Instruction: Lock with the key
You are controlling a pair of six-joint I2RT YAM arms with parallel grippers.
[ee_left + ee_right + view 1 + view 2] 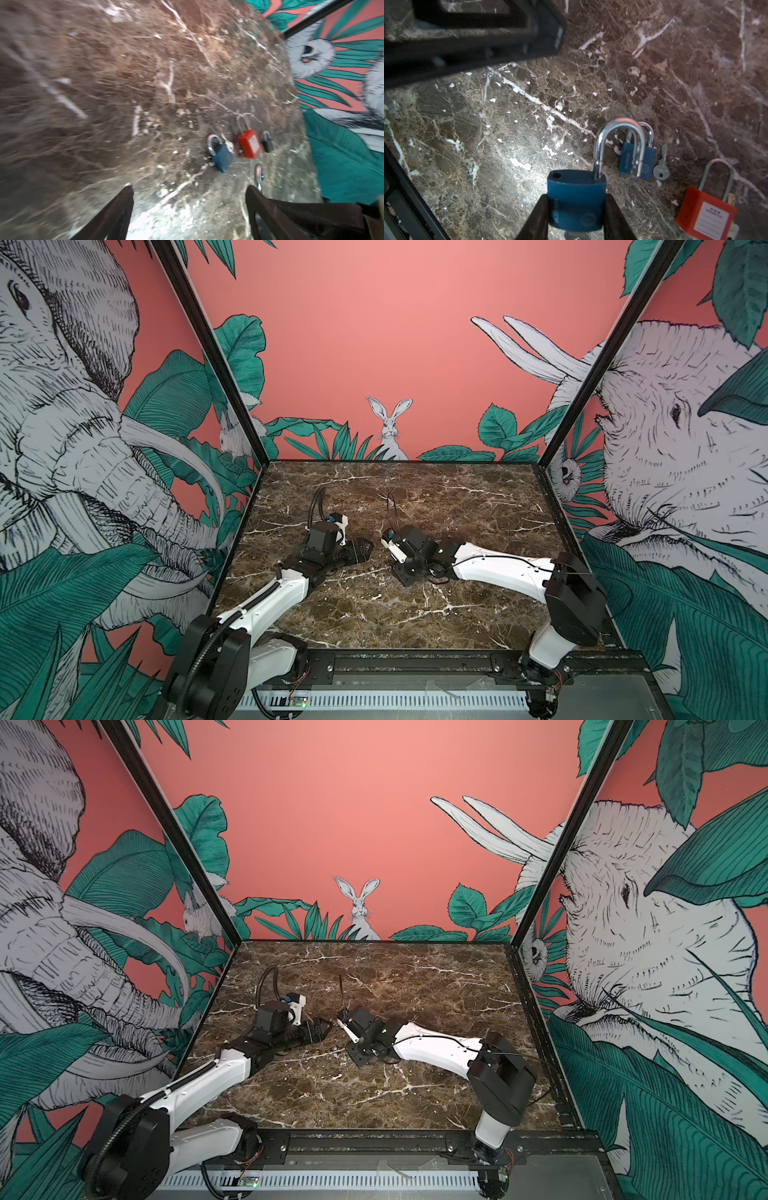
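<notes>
Both arms reach low toward the middle, forearms near level. Left pincer point(191, 207) jaws stand wide apart. Right pincer point(576, 218) clamps a padlock point(575, 195).

Padlocks: four in all.
- Blue-bodied, steel shackle: two, the raised blue padlock point(576, 204) and the blue padlock lying flat point(636, 164).
- Red plastic body, white label, long shackle: one, the red padlock point(706, 214).
- Small, black: one, the black padlock point(268, 145).

Loose silver metal key point(661, 171): one certain. A silvery piece under the raised lock cannot be identified.

White-and-black robot arms: two, the left arm point(270, 593) and the right arm point(498, 568).
</notes>
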